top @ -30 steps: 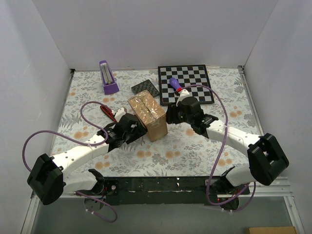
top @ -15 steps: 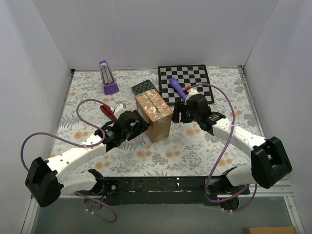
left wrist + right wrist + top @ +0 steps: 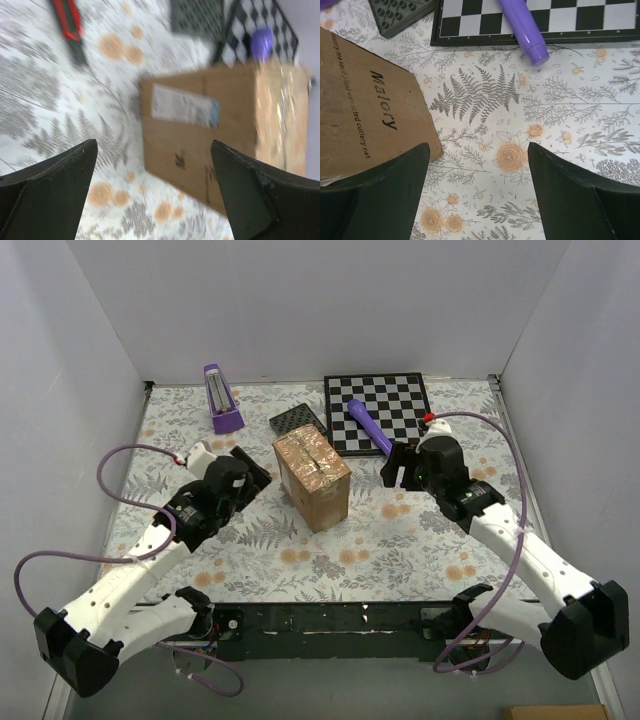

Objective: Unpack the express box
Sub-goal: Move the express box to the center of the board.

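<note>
From above, the express box (image 3: 313, 480) stands taped side up in the middle of the tabletop (image 3: 400, 540), between the left gripper (image 3: 252, 472) and the right gripper (image 3: 390, 468) and touching neither. In the left wrist view that gripper's fingers (image 3: 55, 190) are spread wide, with the box's labelled side beyond them. In the right wrist view the fingers (image 3: 570, 195) are likewise apart, with the box's printed side at the left.

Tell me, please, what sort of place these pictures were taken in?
Probably a robot test cell: plain white walls enclose a floral-clothed table, two robot arms are mounted at its near edge, and props like the express box and chessboard lie on it.
</note>
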Tool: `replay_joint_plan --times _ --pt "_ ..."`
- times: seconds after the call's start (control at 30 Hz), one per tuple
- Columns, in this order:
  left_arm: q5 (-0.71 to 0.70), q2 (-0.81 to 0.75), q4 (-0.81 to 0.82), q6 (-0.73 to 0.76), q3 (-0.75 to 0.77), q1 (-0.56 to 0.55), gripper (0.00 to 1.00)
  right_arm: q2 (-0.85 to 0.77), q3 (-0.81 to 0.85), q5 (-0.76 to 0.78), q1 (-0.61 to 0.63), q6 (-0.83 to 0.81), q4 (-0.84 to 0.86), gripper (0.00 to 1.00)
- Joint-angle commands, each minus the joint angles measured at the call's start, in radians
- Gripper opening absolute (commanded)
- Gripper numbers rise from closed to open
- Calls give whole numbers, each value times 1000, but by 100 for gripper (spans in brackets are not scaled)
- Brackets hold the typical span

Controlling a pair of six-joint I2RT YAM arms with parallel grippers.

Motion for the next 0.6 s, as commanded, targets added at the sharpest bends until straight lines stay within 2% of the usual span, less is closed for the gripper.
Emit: replay_joint_plan --times 0.0,0.07,0.17,0.3,0.57 --pt "24 -51 -32 120 -10 249 98 -142 -57 85 1 20 -20 88" --pt "131 -5 14 153 -26 397 98 -197 -104 87 1 26 -4 88" --pt "257 94 101 187 -46 519 98 -257 -170 78 2 27 35 88" --pt "342 333 190 165 -26 571 98 -292 -223 29 2 23 59 85" --pt "331 576 270 160 101 623 93 -317 -260 -85 5 44 65 81"
